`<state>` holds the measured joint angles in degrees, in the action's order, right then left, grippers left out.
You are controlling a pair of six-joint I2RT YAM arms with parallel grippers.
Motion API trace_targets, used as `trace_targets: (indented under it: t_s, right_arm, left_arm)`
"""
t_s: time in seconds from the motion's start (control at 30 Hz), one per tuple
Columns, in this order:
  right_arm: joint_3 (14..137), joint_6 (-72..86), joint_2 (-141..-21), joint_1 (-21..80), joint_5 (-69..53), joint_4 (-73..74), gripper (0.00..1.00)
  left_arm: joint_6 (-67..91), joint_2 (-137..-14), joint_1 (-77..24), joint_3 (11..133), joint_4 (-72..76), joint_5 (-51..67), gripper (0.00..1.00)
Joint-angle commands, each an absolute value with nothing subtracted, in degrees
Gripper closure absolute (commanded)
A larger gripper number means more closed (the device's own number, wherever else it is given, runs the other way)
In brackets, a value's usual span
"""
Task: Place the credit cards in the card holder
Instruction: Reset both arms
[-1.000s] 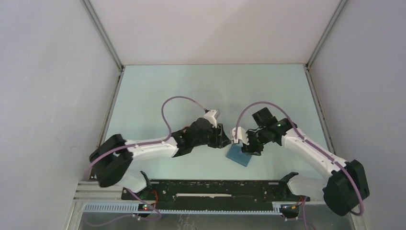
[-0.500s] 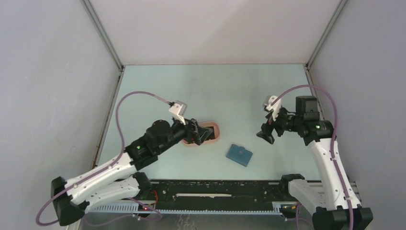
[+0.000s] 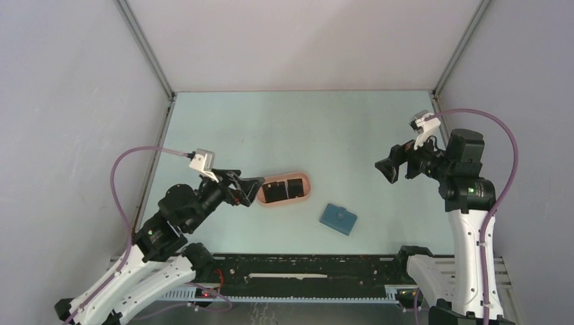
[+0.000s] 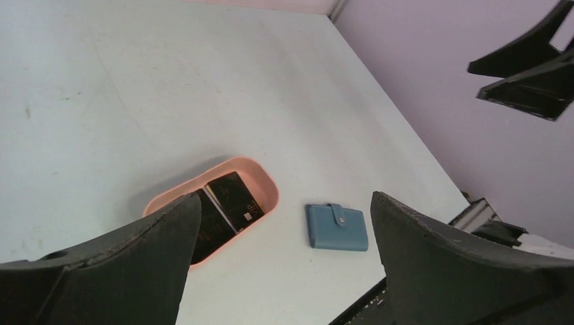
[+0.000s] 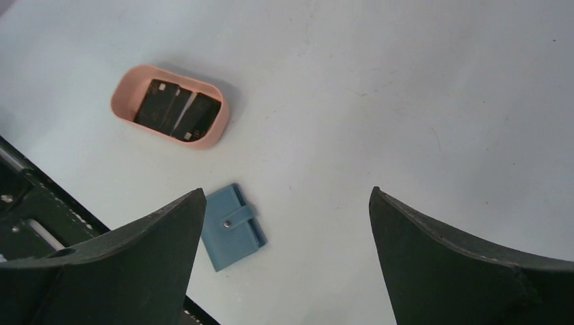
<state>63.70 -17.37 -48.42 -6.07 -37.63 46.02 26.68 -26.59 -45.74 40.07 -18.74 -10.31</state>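
The card holder (image 3: 338, 219) is a blue wallet, folded shut with its snap strap fastened, flat on the table near the front middle. Black credit cards (image 3: 285, 189) lie side by side in a pink oval tray (image 3: 306, 190) just left of it. My left gripper (image 3: 252, 189) hovers open at the tray's left end, nothing between its fingers. My right gripper (image 3: 384, 168) is raised at the right, open and empty, well clear of the wallet. The left wrist view shows cards (image 4: 233, 201), tray (image 4: 271, 186) and wallet (image 4: 336, 227) below the gripper (image 4: 285, 198). The right wrist view shows the wallet (image 5: 233, 227) and cards (image 5: 177, 110) under the gripper (image 5: 286, 191).
The black base rail (image 3: 304, 267) runs along the table's near edge, just in front of the wallet. Grey walls close in the table on the left, back and right. The pink tray (image 5: 203, 139) stands left of and behind the wallet.
Both arms have drawn back from the wallet, the left one to the left, the right one up and to the right. Both grippers have opened. The pink tray has come into view.
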Motion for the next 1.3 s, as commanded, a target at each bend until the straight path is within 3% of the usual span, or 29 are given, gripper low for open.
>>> trace_targets:
  t_s: [0.0,0.13,0.43,0.53,1.27]
  right_arm:
    - [67.6,-11.9,-47.6,-6.8,-41.9,45.5,0.00]
    - [68.8,-8.7,-46.9,-7.0,-44.8,45.2,0.00]
    - [72.7,-3.8,-46.8,-7.3,-44.7,46.3,0.00]
    - [73.2,-3.1,-47.0,-7.5,-44.2,46.3,0.00]
    - [77.7,-1.3,-50.0,-11.1,-49.7,47.2,0.00]
  left_arm:
    - [26.7,-25.4,-42.8,44.4,-24.1,-10.9,0.00]
    - [26.1,-25.7,-37.2,46.1,-26.3,-8.0,0.00]
    - [30.5,-27.9,-10.5,46.2,-23.5,20.9,0.00]
    - [30.7,-27.9,-4.3,47.0,-23.8,25.0,0.00]
    - [23.1,-29.4,-3.4,54.7,-33.2,26.8,0.00]
